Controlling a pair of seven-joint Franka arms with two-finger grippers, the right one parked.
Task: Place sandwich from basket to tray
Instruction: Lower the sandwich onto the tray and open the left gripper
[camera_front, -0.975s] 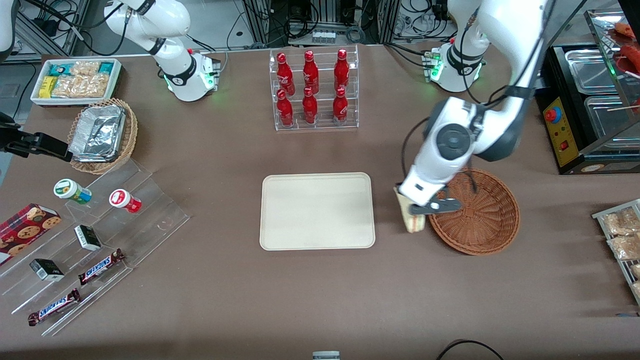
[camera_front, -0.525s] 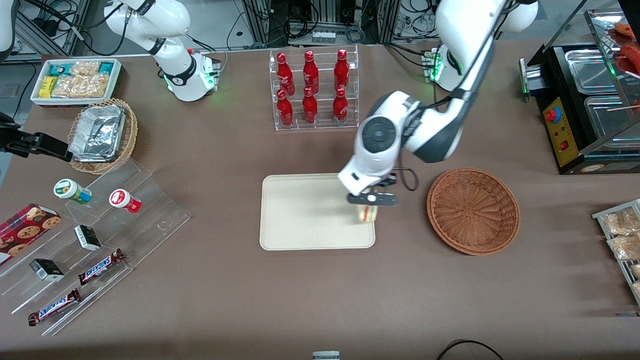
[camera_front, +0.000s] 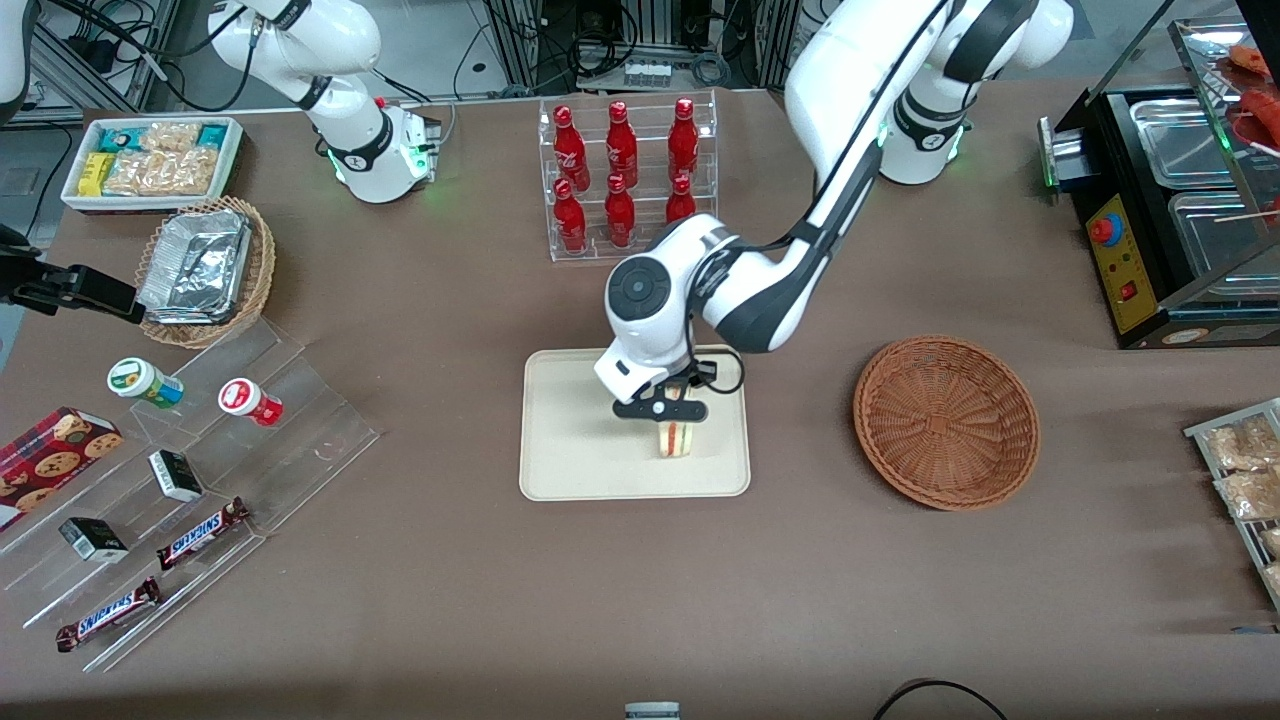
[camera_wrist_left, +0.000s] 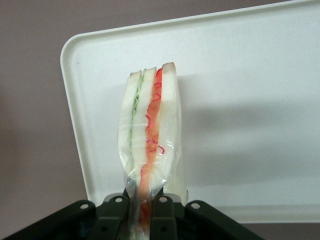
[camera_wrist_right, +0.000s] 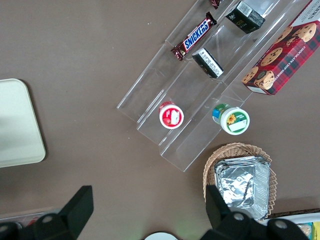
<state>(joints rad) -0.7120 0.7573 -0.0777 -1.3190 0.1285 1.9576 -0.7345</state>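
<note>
Looking down from the front, you are seeing the gripper (camera_front: 661, 410) hanging over the tray (camera_front: 570, 440), with the arm's wrist hiding the fingers' upper parts and the top of the sandwich (camera_front: 676, 438). In the wrist view the fingers (camera_wrist_left: 114, 217) are cut off at the frame's edge, so only their dark tips are showing, and the clear wrap is blurring the sandwich's lower end.

Those fingers are clamping together on the sandwich (camera_wrist_left: 150, 135), pinching its narrow end between them while the rest is sticking out past the tips, cut edge with red and green filling facing the wrist camera. You cannot tell whether its lower end is touching the tray (camera_wrist_left: 250, 75) or hanging just above it; it is sitting over the part of the tray toward the basket (camera_front: 946, 422), about midway between the tray's far and near edges.

Counting for you: one sandwich, one tray, one reddish-brown basket, now holding nothing. Six red bottles (camera_front: 620, 170) are standing in a clear rack near the table's edge by the arm bases.
</note>
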